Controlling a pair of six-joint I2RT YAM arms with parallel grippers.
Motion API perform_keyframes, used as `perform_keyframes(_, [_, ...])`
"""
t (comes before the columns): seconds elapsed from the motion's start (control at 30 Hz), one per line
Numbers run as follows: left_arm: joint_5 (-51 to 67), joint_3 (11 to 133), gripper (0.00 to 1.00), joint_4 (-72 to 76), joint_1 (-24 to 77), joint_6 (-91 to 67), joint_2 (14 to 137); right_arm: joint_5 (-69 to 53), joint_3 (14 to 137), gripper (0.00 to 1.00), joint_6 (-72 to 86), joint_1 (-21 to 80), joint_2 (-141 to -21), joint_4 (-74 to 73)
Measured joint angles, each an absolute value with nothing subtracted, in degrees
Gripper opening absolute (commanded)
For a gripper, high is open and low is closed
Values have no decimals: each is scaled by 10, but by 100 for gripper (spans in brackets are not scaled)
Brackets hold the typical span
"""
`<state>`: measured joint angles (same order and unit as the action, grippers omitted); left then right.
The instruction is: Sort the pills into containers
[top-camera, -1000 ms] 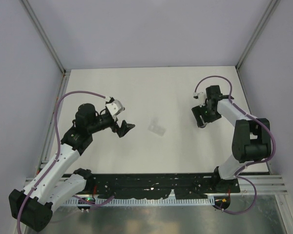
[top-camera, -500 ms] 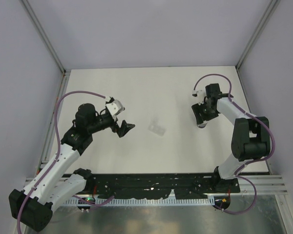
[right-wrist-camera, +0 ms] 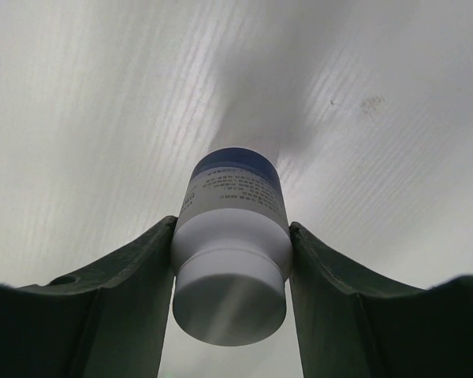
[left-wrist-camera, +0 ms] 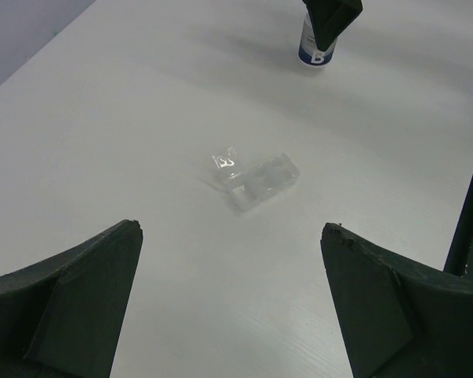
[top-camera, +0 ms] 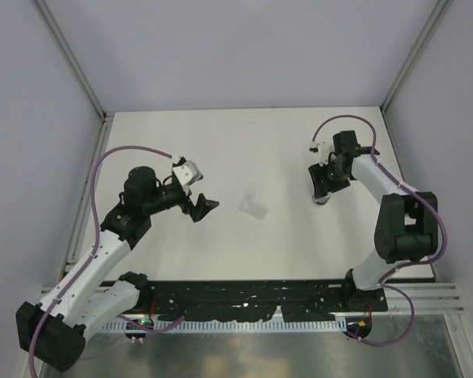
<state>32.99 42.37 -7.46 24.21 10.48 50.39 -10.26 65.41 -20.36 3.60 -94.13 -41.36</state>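
Far left of the white table (top-camera: 284, 142): left gripper (top-camera: 202, 207) hangs above the surface, jaws spread wide, nothing btwn them. Its wrist cam shows both dark fingers far apart w/ bare table in the gap.

Mid-table: small clear rectangular plastic compartment box sits with its lid open, untouched. It sits straight ahead of the left gripper, roughly centred btwn the finger lines but well apart from the tips. Its long axis runs on a diagonal across that gripper's approach, not square to the fingers. The left arm is clearly the nearer one to the box.

Right side: small cylindrical bottle w/ white cap, printed label and blue band at the base (right-wrist-camera: 235, 197) is held just off the table, cap up. The right gripper (right-wrist-camera: 232, 228) holds it from above. Its two fingers are narrowed onto the bottle, touching the cap and shoulder on opposite sides. How firm that hold is can't be judged; the base looks just off the surface.

The orange pills: none can be made out in any view, so where they lie can't be told.

Judgement: the step in hand is lifting the bottle. The key relation is bottle axis vertical, fingers straddling the cap, so the lift should go straight up to avoid tipping.
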Motion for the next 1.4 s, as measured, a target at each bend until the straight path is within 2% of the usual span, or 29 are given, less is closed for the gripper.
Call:
perform_keyframes(0.13, [332, 424, 100, -72, 242, 94, 521, -130, 667, 8, -203, 64, -908, -435])
perform_keyframes(0.37, [344, 443, 100, -72, 242, 79, 541, -177, 738, 6, -210, 205, -831, -474])
perform_keyframes(0.77, [403, 535, 100, -71, 247, 50, 594, -252, 927, 6, -256, 356, -833, -526])
perform_keyframes(1.07, [424, 539, 100, -71, 314, 91, 619, -315, 951, 6, -262, 380, -860, -549])
perform_keyframes(1.4, [369, 539, 100, -58, 352, 110, 648, -362, 952, 6, -239, 379, -861, -550])
